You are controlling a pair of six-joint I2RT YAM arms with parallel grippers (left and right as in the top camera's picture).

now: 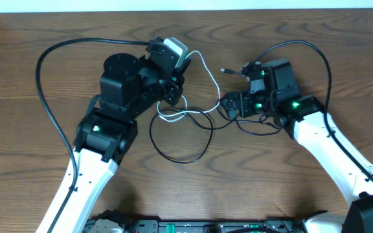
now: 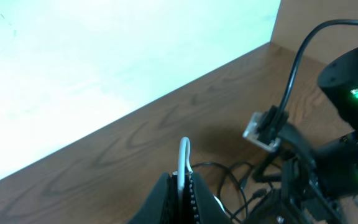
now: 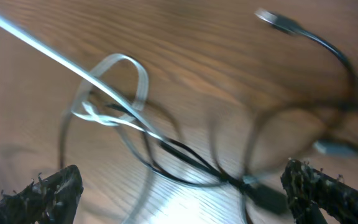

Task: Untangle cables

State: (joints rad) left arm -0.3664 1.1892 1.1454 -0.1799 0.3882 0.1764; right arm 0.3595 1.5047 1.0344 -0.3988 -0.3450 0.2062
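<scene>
- While I checked the overhead view, I judged the untangling barely begun. The white cable [image 1: 207, 70] and the black cords [image 1: 180, 145] crossed in one knot between the two sets of jaws, and no cord lay apart from the others.
- The left gripper [image 1: 173, 87] sat closed at the knot's left edge. The right gripper [image 1: 233, 105] sat at its right edge with nothing visibly held.
- From above I counted one white cable, two grippers, and one plug end [image 1: 226, 70] lying free just beyond the right jaws. The black cords looked like two, but I could not separate them for certain.
- On the left wrist view, the left gripper [image 2: 182, 183] had its jaws pressed together, pinching the white cable [image 2: 184, 152]. The cable rose as a small loop just above the fingertips.
- The black cords [image 2: 229, 180] lay on the table [image 2: 135, 143] ahead and to the right of those jaws, too snarled to count.
- On the right wrist view, the right gripper [image 3: 185, 199] had its jaws spread wide and gripped nothing.
- One white cable [image 3: 120, 74] looped ahead of the jaws. The black cords [image 3: 185, 155] crossed it between them.
- One plug end [image 3: 277, 20] lay far ahead. Any other plug ends were too blurred to count.
- By my reckoning, every separation was left to do.
</scene>
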